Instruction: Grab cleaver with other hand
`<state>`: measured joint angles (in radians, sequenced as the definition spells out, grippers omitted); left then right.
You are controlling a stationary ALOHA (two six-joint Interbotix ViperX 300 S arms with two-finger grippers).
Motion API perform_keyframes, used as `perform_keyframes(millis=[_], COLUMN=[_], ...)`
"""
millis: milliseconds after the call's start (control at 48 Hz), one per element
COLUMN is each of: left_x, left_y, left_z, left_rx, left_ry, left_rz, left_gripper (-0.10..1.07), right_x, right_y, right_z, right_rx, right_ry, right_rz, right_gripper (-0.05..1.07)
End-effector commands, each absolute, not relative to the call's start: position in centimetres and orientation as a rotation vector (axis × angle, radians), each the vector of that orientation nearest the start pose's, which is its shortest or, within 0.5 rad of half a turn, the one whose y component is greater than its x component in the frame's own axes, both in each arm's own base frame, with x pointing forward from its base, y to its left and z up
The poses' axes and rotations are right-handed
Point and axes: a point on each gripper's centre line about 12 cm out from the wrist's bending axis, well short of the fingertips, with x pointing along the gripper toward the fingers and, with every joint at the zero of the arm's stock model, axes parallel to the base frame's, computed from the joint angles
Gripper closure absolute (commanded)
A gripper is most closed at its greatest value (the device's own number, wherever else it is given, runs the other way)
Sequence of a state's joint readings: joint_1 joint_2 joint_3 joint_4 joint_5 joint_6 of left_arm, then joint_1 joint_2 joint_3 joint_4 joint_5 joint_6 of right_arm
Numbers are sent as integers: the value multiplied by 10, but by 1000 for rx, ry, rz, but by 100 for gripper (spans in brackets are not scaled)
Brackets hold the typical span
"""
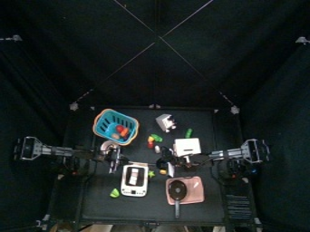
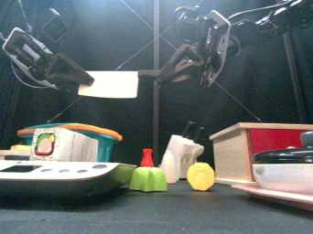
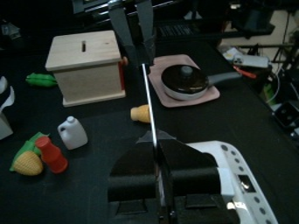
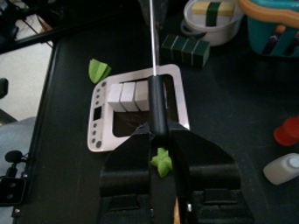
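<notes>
The cleaver (image 2: pixel 112 85) has a cream blade and a dark handle and hangs level in the air above the table. My left gripper (image 2: pixel 76 79) closes on the blade's left end. My right gripper (image 2: pixel 171 72) closes on the handle at the right. In the left wrist view the blade (image 3: pixel 149 96) shows edge-on as a thin line running out from between the jaws (image 3: pixel 153 145). In the right wrist view the jaws (image 4: pixel 156 129) clamp the black handle (image 4: pixel 156 101), with the thin blade beyond it.
Below stand a white appliance (image 2: pixel 55 175), a teal basket (image 1: pixel 115 124), a wooden box (image 2: pixel 262 149), a white pan with a black lid (image 3: pixel 187 79) on a pink tray (image 1: pixel 184 192), a knife block (image 2: pixel 184 155) and small toy foods (image 2: pixel 148 175).
</notes>
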<state>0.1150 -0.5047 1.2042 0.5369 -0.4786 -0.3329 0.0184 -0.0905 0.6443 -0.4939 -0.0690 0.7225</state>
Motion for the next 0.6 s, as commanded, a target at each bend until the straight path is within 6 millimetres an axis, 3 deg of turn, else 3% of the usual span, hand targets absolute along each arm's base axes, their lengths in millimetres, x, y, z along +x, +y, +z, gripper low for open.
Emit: perform_keyframes(millis=[0,208,583], left_x=[250,241,238], left_y=[2,1,-1], left_z=[195,183,192], left_rx=[112,106,111], left_ry=[275,318,280], left_rz=[-132,-135,-137], left_gripper=[72,72,72], right_x=[404,417,424], right_y=[14,12,17], right_z=[238,238,230], right_rx=[221,208,220], right_ry=[457,482,505], right_rz=[-3,-30,-28], right_gripper=[69,69,69])
